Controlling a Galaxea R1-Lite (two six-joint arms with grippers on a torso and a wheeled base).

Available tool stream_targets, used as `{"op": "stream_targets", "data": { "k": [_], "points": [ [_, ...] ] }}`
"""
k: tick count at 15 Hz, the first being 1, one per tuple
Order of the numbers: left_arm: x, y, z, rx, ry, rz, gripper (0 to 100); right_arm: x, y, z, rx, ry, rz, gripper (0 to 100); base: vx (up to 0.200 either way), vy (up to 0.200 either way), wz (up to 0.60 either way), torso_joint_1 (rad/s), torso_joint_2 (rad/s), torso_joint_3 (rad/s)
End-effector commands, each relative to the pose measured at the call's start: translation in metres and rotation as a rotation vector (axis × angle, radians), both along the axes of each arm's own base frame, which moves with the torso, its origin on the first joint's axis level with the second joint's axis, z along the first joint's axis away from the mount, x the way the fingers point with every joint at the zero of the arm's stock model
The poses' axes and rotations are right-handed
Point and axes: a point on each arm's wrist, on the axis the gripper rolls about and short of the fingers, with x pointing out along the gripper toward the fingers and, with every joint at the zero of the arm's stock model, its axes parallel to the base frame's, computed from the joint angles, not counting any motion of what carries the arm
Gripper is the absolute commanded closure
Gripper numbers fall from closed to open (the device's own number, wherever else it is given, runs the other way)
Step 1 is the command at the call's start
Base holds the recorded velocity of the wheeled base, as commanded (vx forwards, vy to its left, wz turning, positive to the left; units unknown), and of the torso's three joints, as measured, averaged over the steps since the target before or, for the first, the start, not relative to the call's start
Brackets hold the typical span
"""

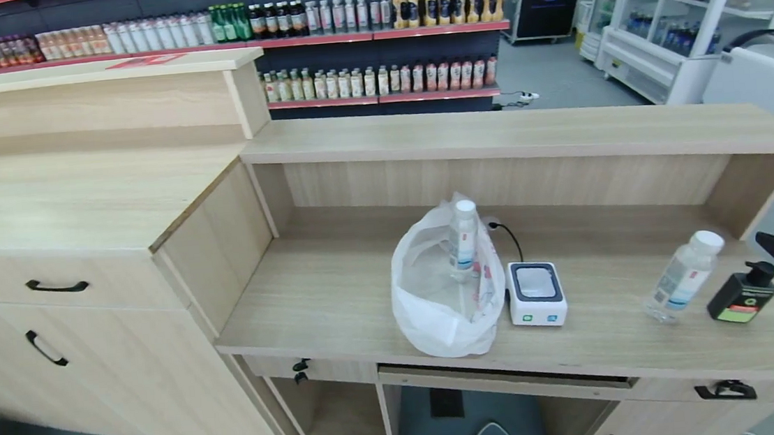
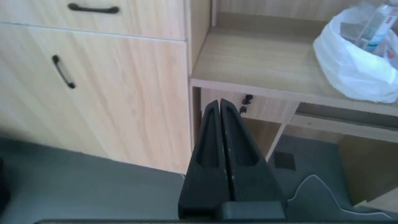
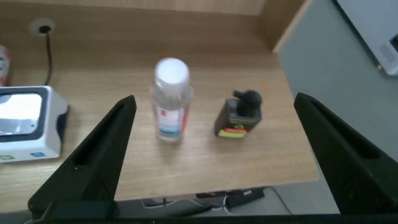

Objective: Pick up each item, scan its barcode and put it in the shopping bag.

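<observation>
Clear bottle [image 1: 685,275], white cap, stands upright on the counter [image 1: 338,299], well to the right of the scanner [image 1: 537,293]. Nothing touches it.

Black pump bottle [image 1: 744,293] is just beyond it, farther right of the scanner, upright, a small gap between the two.

Shopping bag [image 1: 435,290], thin white plastic, sits touching or nearly touching the scanner's left side, mouth open upward. A second clear bottle [image 1: 463,235] stands inside, its cap poking above the rim.

Right gripper [image 3: 214,101] hangs right of the scanner, out past the pump bottle near the counter's end. Fingers spread wide, nothing between them; in the wrist view both loose bottles sit framed in the gap.

Left gripper [image 2: 221,106] is well left of the scanner, past the bag and above counter height, in front of the cabinet. Fingers pressed together, empty.

Black cable [image 1: 509,235] runs from the scanner's back to the counter's rear wall.
</observation>
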Motion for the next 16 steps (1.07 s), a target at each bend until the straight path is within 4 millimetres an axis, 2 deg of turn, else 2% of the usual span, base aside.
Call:
{"op": "stream_targets", "data": {
  "k": [1,4,8,16],
  "points": [
    [0.0,0.0,0.0,0.0,0.0,0.0,100,0.016,-0.013,-0.034,0.087,0.098,-0.022,0,0.0,0.0,0.0,0.0,0.0,0.0],
    [0.0,0.0,0.0,0.0,0.0,0.0,100,0.057,-0.023,-0.07,0.079,0.086,0.04,0,0.0,0.0,0.0,0.0,0.0,0.0],
    [0.0,0.0,0.0,0.0,0.0,0.0,100,0.084,-0.027,-0.103,0.061,0.127,0.085,0,0.0,0.0,0.0,0.0,0.0,0.0],
    [0.0,0.0,0.0,0.0,0.0,0.0,100,0.101,-0.024,-0.125,0.029,0.153,0.182,0,0.0,0.0,0.0,0.0,0.0,0.0]
  ]
}}
